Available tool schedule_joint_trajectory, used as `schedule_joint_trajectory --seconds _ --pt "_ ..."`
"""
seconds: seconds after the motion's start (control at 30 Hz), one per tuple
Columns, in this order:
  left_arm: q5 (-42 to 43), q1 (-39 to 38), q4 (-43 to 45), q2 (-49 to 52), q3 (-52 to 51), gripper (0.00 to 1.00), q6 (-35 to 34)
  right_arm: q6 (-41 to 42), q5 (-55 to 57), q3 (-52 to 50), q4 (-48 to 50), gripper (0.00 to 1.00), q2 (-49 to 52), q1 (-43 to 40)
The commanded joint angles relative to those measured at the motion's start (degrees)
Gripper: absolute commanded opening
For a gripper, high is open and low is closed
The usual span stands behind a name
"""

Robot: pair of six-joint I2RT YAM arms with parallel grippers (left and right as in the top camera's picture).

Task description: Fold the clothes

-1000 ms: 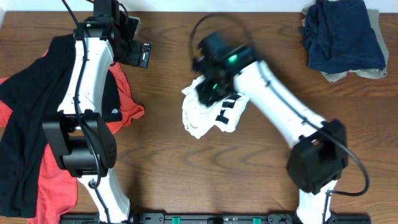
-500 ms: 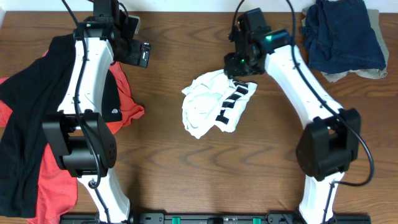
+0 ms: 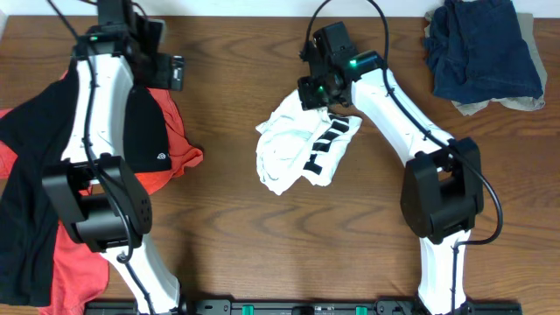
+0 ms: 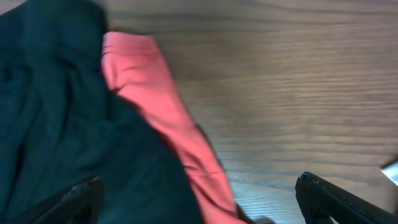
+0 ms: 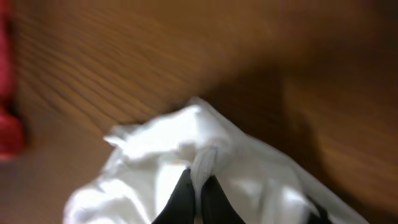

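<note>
A crumpled white T-shirt with black lettering (image 3: 302,150) lies mid-table. My right gripper (image 3: 317,94) sits at its top edge, shut on a ribbed fold of the white T-shirt (image 5: 202,162), which is pinched between the two black fingertips (image 5: 184,194). At the left lies a heap of a black garment (image 3: 39,140) over a red one (image 3: 179,157). My left gripper (image 3: 171,72) hovers above that heap's upper right edge, wide open, with black cloth (image 4: 68,124) and a red strip (image 4: 155,106) below it and nothing between the fingers (image 4: 339,200).
A folded dark blue garment (image 3: 481,48) rests on a beige one (image 3: 525,98) at the back right corner. Bare wood table (image 3: 236,236) shows between the heaps and along the front.
My right gripper swung from the shirt's middle up to its top edge and closed on a fold. My left arm shifted a little to the left, still open.
</note>
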Motion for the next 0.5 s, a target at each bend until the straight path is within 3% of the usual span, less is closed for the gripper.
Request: schedule_joint_trajectory --seconds 0.0,0.23,0.27,0.37,0.47 --pt "-0.68 1.7 0.09 -0.28 -0.07 0.99 -1.14 3.8 -7.08 3.78 6.21 0.01 -0.42 0.79" --pt "-0.66 3.02 0.11 -0.28 -0.07 0.99 -1.16 7.8 -4.46 3.85 20.83 0.01 1.14 4.42" --pt "-0.66 2.99 0.11 -0.31 -0.07 0.99 -1.16 7.8 -3.5 3.85 21.35 0.06 1.51 5.11" --pt "-0.66 2.99 0.09 -0.28 -0.07 0.99 -1.16 6.78 -1.9 3.85 19.78 0.62 1.9 6.03" --pt "-0.66 3.02 0.09 -0.28 -0.07 0.99 -1.16 6.67 -1.55 3.91 16.17 0.85 1.57 5.88"
